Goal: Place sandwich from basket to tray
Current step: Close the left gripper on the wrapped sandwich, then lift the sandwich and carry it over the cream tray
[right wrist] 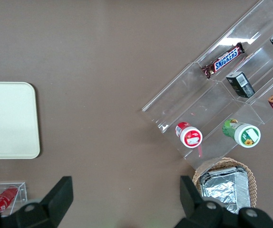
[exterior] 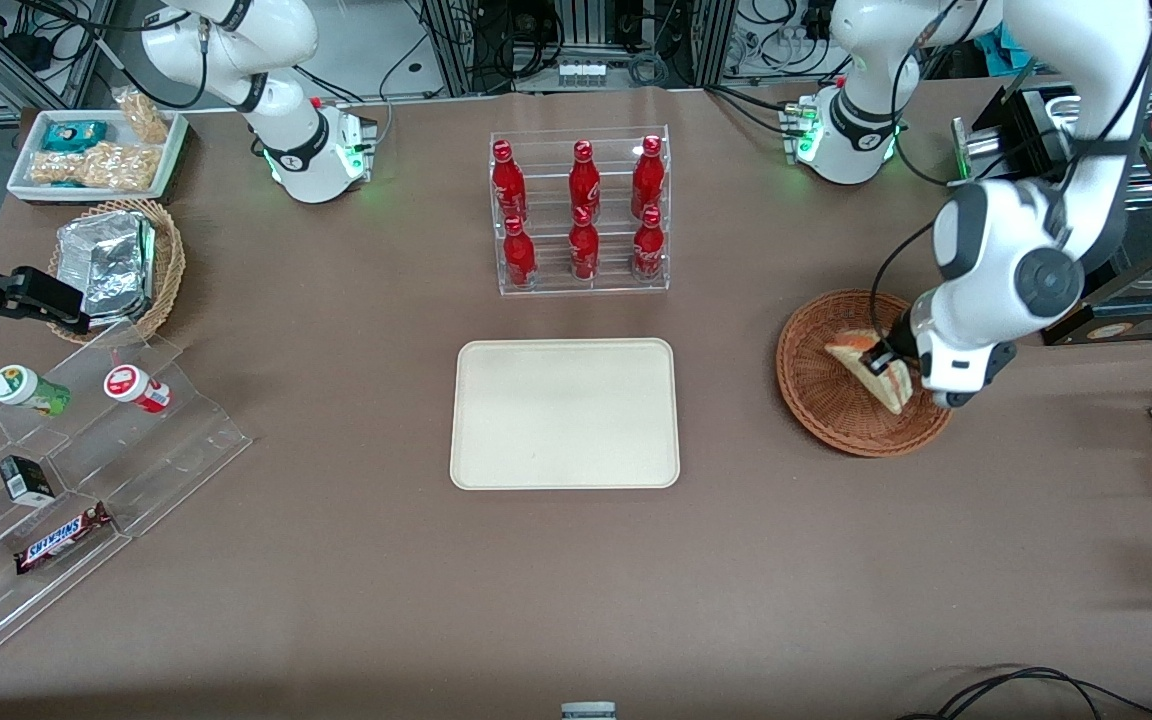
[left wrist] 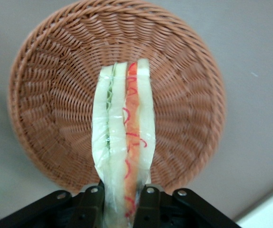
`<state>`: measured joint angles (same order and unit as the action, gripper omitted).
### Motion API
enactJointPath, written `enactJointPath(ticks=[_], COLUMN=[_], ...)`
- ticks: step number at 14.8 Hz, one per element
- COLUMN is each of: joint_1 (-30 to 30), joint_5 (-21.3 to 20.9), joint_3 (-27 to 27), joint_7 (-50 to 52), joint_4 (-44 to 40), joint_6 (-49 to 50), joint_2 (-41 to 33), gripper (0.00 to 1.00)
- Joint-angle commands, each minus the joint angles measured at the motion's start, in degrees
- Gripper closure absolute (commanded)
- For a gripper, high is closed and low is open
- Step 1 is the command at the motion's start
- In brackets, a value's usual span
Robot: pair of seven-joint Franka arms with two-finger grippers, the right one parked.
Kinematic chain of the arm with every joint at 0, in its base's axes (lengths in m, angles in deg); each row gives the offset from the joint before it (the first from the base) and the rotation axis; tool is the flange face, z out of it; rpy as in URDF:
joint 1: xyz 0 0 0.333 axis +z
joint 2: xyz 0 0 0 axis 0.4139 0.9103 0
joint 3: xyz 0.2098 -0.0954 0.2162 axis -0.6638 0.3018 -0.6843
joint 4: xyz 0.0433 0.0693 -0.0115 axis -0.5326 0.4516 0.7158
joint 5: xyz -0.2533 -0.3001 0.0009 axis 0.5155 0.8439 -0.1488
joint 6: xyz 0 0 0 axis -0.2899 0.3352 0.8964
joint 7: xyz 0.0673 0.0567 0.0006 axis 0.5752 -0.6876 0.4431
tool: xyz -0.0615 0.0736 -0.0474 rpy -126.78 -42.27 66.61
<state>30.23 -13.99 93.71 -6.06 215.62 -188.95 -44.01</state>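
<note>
The tool (left wrist: 123, 199) is clamped on the sandwich (left wrist: 123, 137), holding it over the basket (exterior: 841, 400) near the tabletop's working-arm edge. The lift appears underway; next comes carrying it sideways to the bare tray (exterior: 564, 413) mid-tabletop.

Gripper (exterior: 884, 362) mostly hidden under arm; covers part of sandwich (exterior: 871, 368). Fingertips (left wrist: 94, 205) cut by wrist picture edge.
</note>
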Motion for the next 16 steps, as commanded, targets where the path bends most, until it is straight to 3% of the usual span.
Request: enactJointPath(ticks=[1, 5, 9, 14, 16], joint_1=[-6.5, -19.5, -30.4, -35.7, -38.7], joint_5=[-0.4, -6.7, -8.1, -10.1, -13.5], joint_3=[3.0, 4.3, 4.2, 4.0, 3.7], joint_7=[-0.8, -2.2, 0.1, 2.3, 6.2], joint_4=[-3.1, -9.6, -24.4, -39.2, -44.3], joint_6=[6.2, 4.5, 4.6, 4.7, 4.5], joint_2=[-2.6, 4.1, 18.1, 31.9, 37.2], gripper=[0.91, 0.87, 0.85, 0.81, 0.79])
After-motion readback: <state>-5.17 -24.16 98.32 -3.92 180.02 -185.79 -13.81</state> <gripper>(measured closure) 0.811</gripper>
